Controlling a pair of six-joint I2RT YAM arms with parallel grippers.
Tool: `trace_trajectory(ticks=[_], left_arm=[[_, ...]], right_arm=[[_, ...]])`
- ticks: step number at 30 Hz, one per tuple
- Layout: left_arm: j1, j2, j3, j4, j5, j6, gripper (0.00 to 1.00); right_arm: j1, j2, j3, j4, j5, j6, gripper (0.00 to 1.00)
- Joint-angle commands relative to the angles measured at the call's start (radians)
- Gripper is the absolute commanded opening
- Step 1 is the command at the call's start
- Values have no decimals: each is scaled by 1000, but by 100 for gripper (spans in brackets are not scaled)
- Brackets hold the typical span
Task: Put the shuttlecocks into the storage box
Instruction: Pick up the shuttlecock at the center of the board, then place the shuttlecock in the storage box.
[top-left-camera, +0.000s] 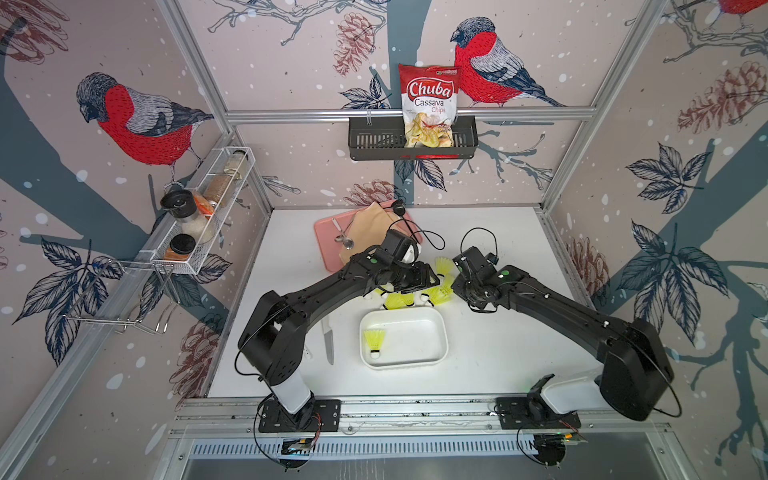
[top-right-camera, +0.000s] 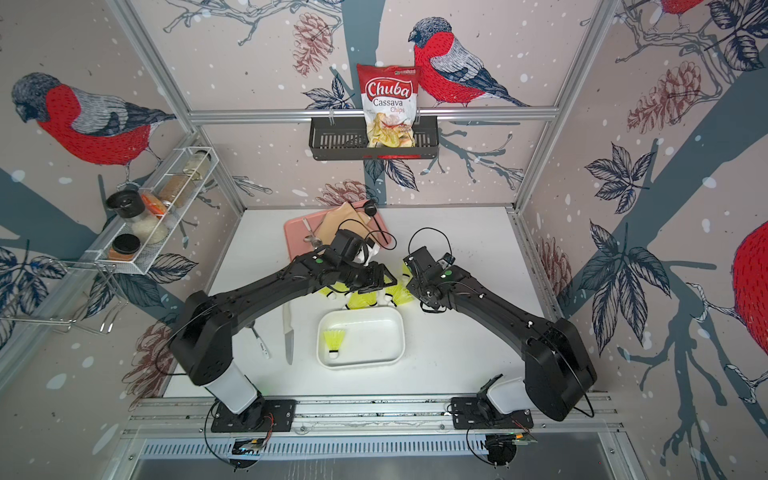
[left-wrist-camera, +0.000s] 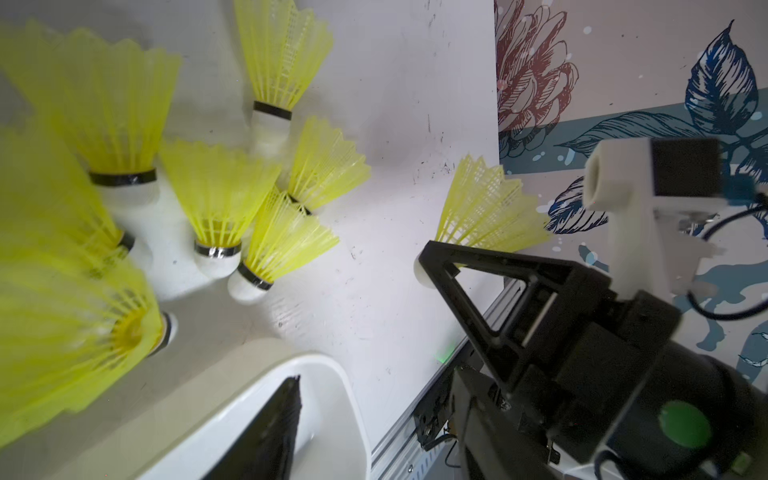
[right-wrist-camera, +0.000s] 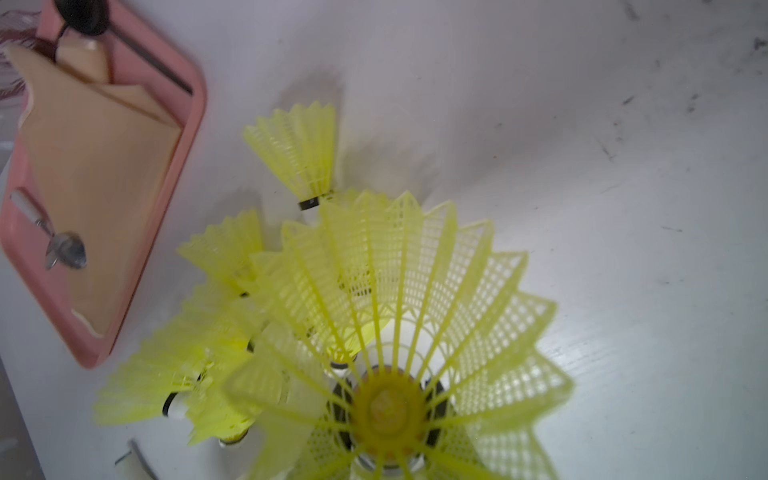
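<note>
The right pincer (left-wrist-camera: 432, 266) pinches the held shuttlecock (left-wrist-camera: 490, 208) by its white tip, at centre right of the left wrist view, with the skirt fanning away from the jaws. The left pincer (top-left-camera: 430, 277) hangs over the loose shuttlecocks (top-left-camera: 399, 299) in the middle of a top view. It is spread and not pinching one, since its wrist view shows the fingers apart with no shuttlecock between them. The storage box (top-left-camera: 415, 340) sits on the bench (top-left-camera: 498, 353) at lower centre, just below that pile, with a single shuttlecock (top-left-camera: 374, 338) lying in its left half. The likeliest trouble is the two wrists. They stand very near each other above the pile, and both paths to the box cross the same spot, so a clash is possible. A low carry could drag the held skirt through the pile and scatter it toward the knife (top-left-camera: 328, 340). The box is shallow and the load light, so a high or off-centre release may bounce it out over the rim.
</note>
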Motion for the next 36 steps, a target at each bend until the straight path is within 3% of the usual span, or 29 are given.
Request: trace_trajectory(ticks=[1, 7, 14, 23, 36], left_arm=[[3, -109, -99, 16, -48, -18, 61], [3, -344, -325, 18, -69, -68, 61], [3, -568, -507, -28, -90, -118, 61], [3, -681, -591, -63, -99, -146, 61], [1, -705, -603, -103, -109, -132, 61]], right_arm=[[73, -11, 41, -108, -8, -155, 25], [250, -6, 76, -194, -89, -192, 25], [398, 122, 70, -205, -190, -160, 26], [411, 235, 100, -202, -204, -137, 27], [402, 327, 108, -199, -196, -116, 29]])
